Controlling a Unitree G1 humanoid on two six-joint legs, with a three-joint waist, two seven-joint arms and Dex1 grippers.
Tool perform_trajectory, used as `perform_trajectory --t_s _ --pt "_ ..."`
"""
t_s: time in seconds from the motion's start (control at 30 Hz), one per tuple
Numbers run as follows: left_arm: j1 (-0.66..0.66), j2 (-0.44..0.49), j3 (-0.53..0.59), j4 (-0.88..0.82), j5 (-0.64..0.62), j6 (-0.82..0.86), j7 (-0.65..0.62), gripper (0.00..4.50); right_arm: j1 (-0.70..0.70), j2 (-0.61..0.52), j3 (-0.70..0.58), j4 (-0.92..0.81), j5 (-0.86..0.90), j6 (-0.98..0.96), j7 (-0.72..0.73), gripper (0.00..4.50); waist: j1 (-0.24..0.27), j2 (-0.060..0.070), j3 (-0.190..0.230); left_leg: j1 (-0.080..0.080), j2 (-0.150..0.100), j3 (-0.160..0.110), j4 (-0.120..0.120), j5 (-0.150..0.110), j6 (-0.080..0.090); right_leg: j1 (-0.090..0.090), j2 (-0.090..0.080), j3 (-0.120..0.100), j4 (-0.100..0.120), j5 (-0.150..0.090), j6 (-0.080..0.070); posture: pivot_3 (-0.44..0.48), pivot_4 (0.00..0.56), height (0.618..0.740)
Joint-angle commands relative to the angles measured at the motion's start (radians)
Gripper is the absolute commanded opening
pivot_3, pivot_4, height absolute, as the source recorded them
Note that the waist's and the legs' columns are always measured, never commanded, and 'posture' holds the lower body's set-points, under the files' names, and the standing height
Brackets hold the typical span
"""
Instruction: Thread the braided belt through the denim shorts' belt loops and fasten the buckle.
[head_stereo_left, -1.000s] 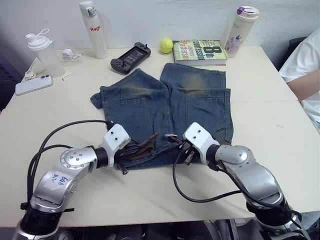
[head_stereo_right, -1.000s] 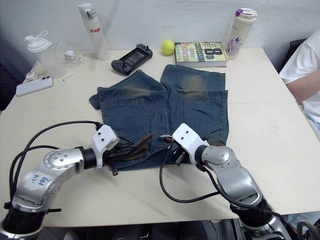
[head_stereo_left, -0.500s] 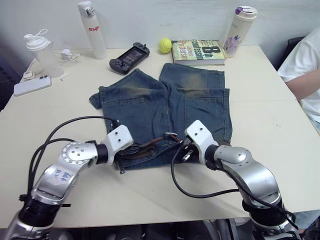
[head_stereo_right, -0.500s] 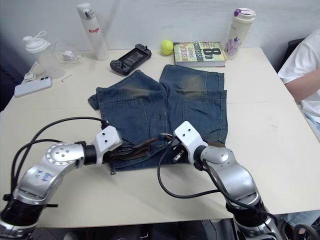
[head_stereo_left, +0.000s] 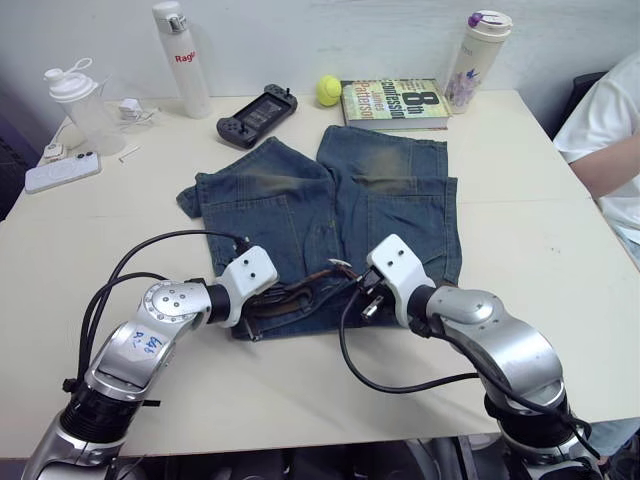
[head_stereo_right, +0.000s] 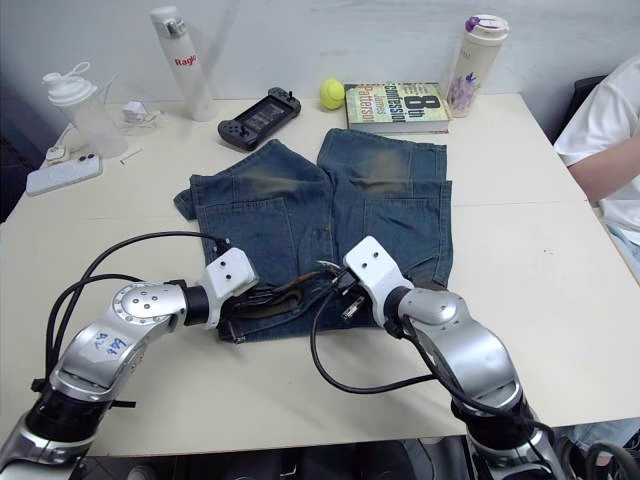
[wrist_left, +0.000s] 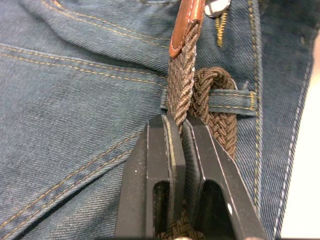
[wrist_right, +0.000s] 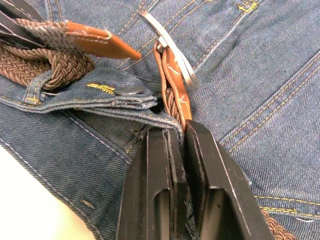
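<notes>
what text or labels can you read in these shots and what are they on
"Rag", cut off at the bottle's curve: red print on the white bottle.
"8th": large print on the book cover; "Patterson" and "Confession" seem to be there too, but are hard to read.
Blue handwritten marks on the left arm's sticker: too blurred to read.

Both arms are bent inward, elbows out. The left gripper (wrist_left: 181, 131) and right gripper (wrist_right: 176, 135) are directed toward each other, jaws clamped on braided strap on the left and the belt's leather buckle end on the right.
</notes>
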Motion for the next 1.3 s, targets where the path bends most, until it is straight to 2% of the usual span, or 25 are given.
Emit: perform_trajectory --t_s 0.03,0.37,0.67,0.87,1.03,1.3 --pt "-0.002 -0.024 -0.006 0.024 0.014 0.048 0.035 0.0 -0.023 0.003 -0.004 -0.074 0.038 0.002 -0.002 0.03 0.0 0.0 0.0 0.0 0.0 0.0 0.0 0.0 0.0 0.0 0.0 0.0 0.0 0.0 0.0 0.0 0.15 0.74" --pt "-0.016 -0.166 0.032 -0.027 0.002 0.167 0.172 0.0 -0.018 -0.006 0.007 -0.088 0.055 0.026 -0.031 0.03 0.004 -0.001 0.0 0.0 -0.001 -0.001 0.001 0.001 0.0 0.0 0.0 0.0 0.002 0.0 0.0 0.0 0.15 0.74" --pt "-0.016 -0.19 -0.016 -0.073 -0.023 0.142 0.137 0.0 -0.036 -0.013 0.029 -0.074 0.08 0.039 -0.025 0.03 0.004 -0.001 0.0 0.0 -0.001 -0.001 0.0 0.001 0.0 0.0 0.0 0.0 0.001 0.0 0.0 0.0 0.15 0.74" --pt "-0.003 -0.25 0.029 -0.081 -0.04 0.124 0.17 0.0 -0.038 0.005 0.018 -0.058 0.094 0.046 -0.032 0.03 0.003 -0.001 0.0 -0.001 -0.001 -0.001 0.001 0.001 0.0 -0.001 0.0 0.0 0.001 0.0 0.0 0.0 0.15 0.74" --pt "0.028 -0.259 -0.008 -0.053 -0.015 0.054 0.166 0.0 -0.053 -0.05 0.047 -0.063 0.106 0.021 0.0 0.03 0.0 -0.001 0.0 -0.001 -0.001 -0.001 0.0 0.002 -0.001 -0.002 0.0 0.0 0.001 0.0 0.0 0.0 0.15 0.74" --pt "-0.001 -0.334 -0.034 0.039 0.01 -0.03 0.2 0.0 -0.065 -0.214 0.218 -0.058 0.055 -0.077 0.025 0.03 0.004 -0.001 -0.001 -0.002 -0.001 -0.001 0.002 0.003 0.001 -0.001 -0.001 0.0 0.001 0.0 0.0 0.0 0.15 0.74"
